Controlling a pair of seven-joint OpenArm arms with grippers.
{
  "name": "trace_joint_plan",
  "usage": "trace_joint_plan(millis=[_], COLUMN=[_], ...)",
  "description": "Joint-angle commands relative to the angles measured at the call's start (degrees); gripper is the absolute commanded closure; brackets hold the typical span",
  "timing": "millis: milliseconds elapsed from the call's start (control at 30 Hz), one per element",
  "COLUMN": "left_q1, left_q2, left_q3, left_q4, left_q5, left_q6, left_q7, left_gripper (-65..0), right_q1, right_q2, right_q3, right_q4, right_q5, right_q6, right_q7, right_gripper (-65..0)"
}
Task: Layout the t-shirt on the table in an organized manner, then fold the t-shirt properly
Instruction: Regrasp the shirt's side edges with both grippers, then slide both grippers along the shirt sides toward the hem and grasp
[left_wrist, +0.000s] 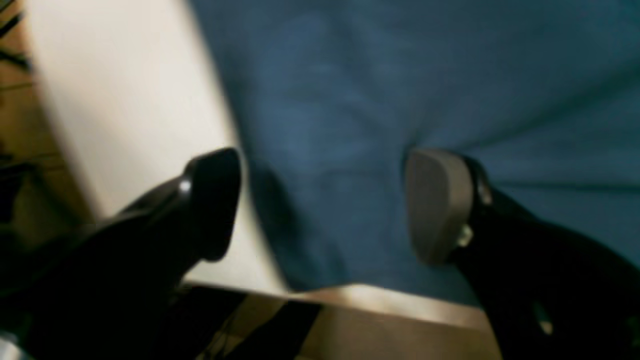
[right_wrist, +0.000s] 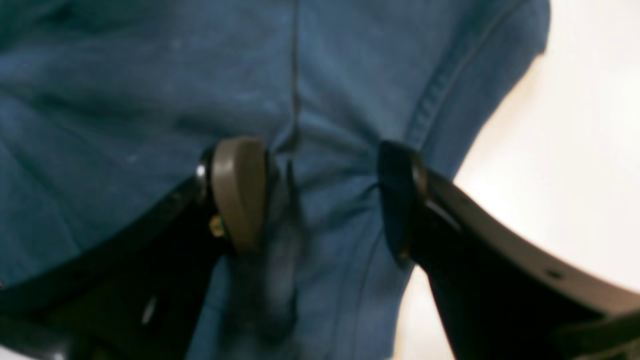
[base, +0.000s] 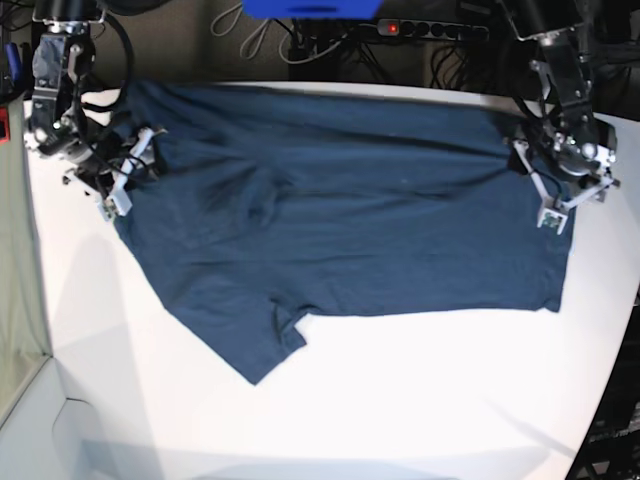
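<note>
The dark navy t-shirt (base: 340, 220) lies spread wide across the far half of the white table (base: 400, 400), with one sleeve (base: 270, 350) pointing toward the near edge. My left gripper (base: 540, 185) is at the shirt's right end. In the left wrist view the left gripper (left_wrist: 325, 205) is open. One finger (left_wrist: 215, 200) is over bare table and the other (left_wrist: 440, 205) is over the t-shirt (left_wrist: 400, 90). My right gripper (base: 128, 172) is at the shirt's left end. Up close the right gripper (right_wrist: 320, 197) is open and raised over the t-shirt (right_wrist: 125, 100), and puckered cloth with a seam lies between its fingers.
A power strip (base: 430, 28) and cables lie behind the table's far edge, beside a blue object (base: 310, 8). The table's edge (left_wrist: 350, 295) runs just behind the left gripper. The table's curved rim (base: 610, 380) falls away at the right.
</note>
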Motion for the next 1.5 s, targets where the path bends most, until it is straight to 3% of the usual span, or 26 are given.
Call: trace_joint_plan(millis=[0,333,500,733,900,1033,1267,1467], left_q1=[-1.23,-5.09,-10.63,-20.92,-25.67,-28.04,-29.80,-31.12], left_q2=[-0.35,1.32,0.71,-2.37,-2.90,-4.13,-7.20,-8.44], left_q3=[0.01,-0.26,-0.34,-1.14,-4.56,-6.15,-6.32,-6.41], left_q4=[2.28,9.75,4.65,-6.77,-14.95,-21.54,-33.24,-40.97], left_q5=[-0.32,-0.32,0.12,0.20,0.20,0.20,0.03,-0.32], left_q6=[0.40,0.66,0.93,0.93,0.93,1.01,1.01,1.01], left_q7=[-0.97,-0.97,-1.50,-2.55,-9.76,-15.04,-23.83,-26.55], left_gripper=[-49.4,-49.4,-49.5,-49.6,-49.6,-49.6,-49.6,-49.6], right_q1=[-0.15,1.00,6.98,22.71,33.44,39.33,43.55,45.04], right_q2=[0.72,0.02,-0.07,0.10,0.19,0.37,1.95,1.86], right_q3=[0.28,0.28,0.20,-0.16,-0.24,-0.86,-8.24,-8.68], right_q4=[2.30,10.92,10.12,-3.06,-17.74,-28.73,-42.71,-50.71], right_q5=[-0.44,-0.53,-0.61,-0.61,-0.61,-0.70,-0.70,-0.70], right_q6=[-0.52,-0.52,-0.52,-0.52,-0.52,-0.52,-0.78,-0.87], right_q7=[-0.46,-3.28,-3.45,-3.54,-2.40,2.79,14.13,19.05], right_gripper=[-36.5,-36.6,-36.7,-36.9,-36.9,-36.9,-36.9,-36.9])
